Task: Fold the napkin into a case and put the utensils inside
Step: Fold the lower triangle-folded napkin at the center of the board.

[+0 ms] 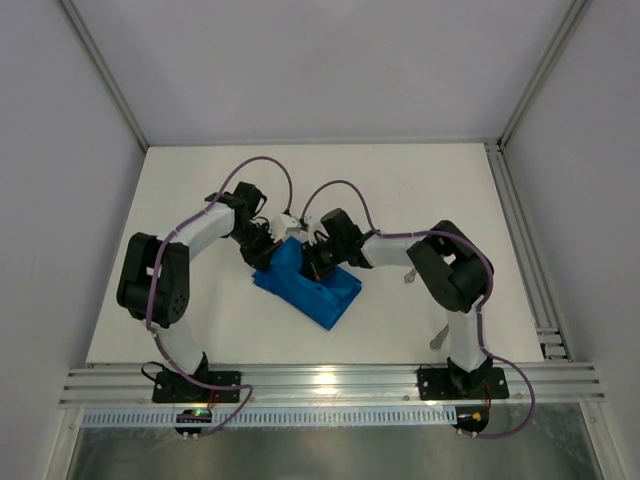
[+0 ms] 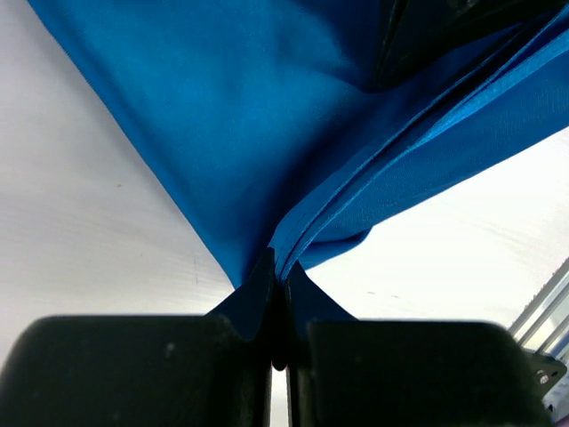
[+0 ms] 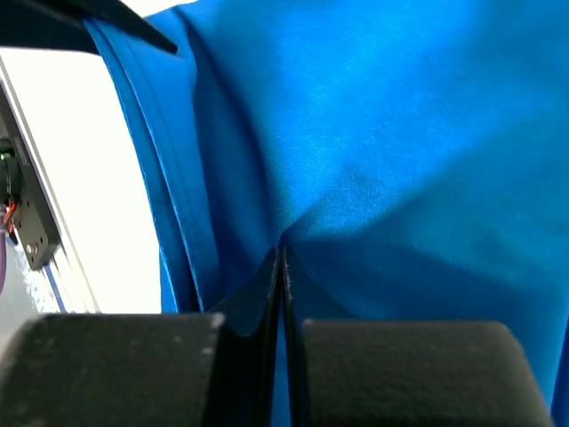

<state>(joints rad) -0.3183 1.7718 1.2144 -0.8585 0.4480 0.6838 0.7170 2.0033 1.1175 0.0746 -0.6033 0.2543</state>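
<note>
risk, left grip: left end effector [image 2: 283,274] is pinched tight on only the corner tip of the napkin [image 2: 222,133], where several layers are stacked. A hard tug could strip a layer out and open the fold.
risk, middle: top view shows both arms crowding the far edge of the cloth. An uneven pull would likely skew the fold, and moving closer risks the wrists knocking together.
risk, right grip: right end effector [image 3: 282,260] is clamped on a pucker of cloth. Can't tell how many layers it has, so it may drag only the top one.
risk, utensils: first utensil [image 1: 408,272] lies just beside the right forearm, second utensil [image 1: 440,339] near the right base. A wide arm sweep could knock either.
napkin vs left: cloth runs ahead and right of the fingers and looks lifted off the desk [image 1: 200,200] at the grip.
napkin vs right: cloth fills the view ahead of the fingers. The rest slopes down to mid-desk, near edge resting.
</note>
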